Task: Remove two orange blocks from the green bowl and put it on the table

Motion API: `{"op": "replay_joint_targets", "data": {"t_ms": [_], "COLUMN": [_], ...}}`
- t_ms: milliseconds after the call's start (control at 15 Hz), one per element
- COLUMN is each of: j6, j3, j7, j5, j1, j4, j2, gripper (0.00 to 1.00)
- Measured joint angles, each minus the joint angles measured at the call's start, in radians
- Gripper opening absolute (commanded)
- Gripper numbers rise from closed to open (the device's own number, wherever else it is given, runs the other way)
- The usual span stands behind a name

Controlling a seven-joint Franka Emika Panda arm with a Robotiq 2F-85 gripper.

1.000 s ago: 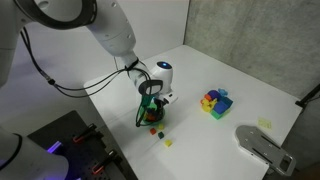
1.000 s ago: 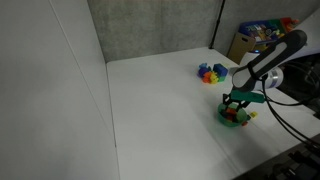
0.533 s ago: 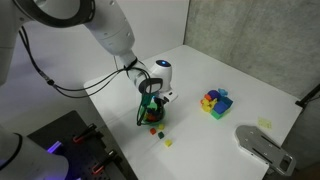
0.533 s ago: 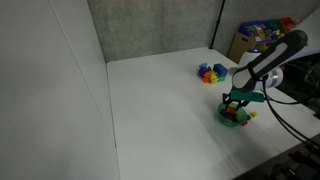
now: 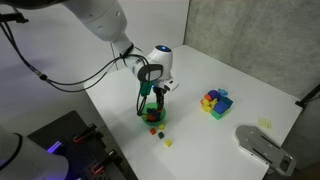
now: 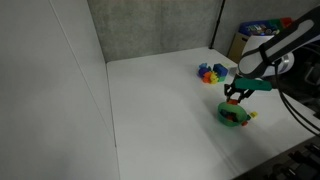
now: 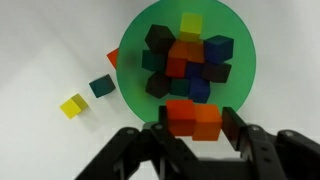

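The pincer [image 7: 195, 124] is clenching a pair of orange blocks [image 7: 193, 110], which are sitting side by side between its two dark fingers [image 7: 236, 132] at the bottom of the wrist view. It is hovering directly above the green bowl [image 7: 133, 42], clear of the rim, and the same arrangement is showing in both exterior views, with the pincer [image 5: 152, 96] hanging over the bowl [image 5: 146, 116] and apart from it.

The bowl is resting on the white surface [image 7: 40, 35] and is holding a heap of mixed blocks [image 7: 185, 62]: dark brown, blue, teal, red-orange and one yellow at the far edge. Some of those in the heap are orange like the held pair.

Left of the bowl in the wrist view, three loose cubes are lying on the surface: a yellow cube [image 7: 72, 105] farthest left, a teal cube [image 7: 100, 87] just beside it, and a red-orange cube [image 7: 112, 58] touching or nearly touching the bowl's rim. In an exterior view all three of these small cubes [image 5: 156, 131] are showing on the near side of the bowl.

A multicoloured block cluster [image 5: 215, 101] is sitting well apart to the right of the bowl; in an exterior view it [image 6: 210, 72] is lying farther back and to the left of the pincer [image 6: 236, 98].
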Motion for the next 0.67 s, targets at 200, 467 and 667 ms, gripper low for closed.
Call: {"op": "replay_joint_targets", "data": {"t_ms": [200,467,667], "j6": [-0.036,-0.041,-0.041], "j3": [-0.003,-0.017,-0.033], "j7": [-0.006,-0.026,-0.059], "j5": [-0.026,-0.056,-0.061], "j1": [-0.020,-0.079,-0.136], "j4": [-0.034,-0.073,-0.096], "j2": [-0.058,-0.083,-0.082], "gripper": [0.31,0.31,0.31]}}
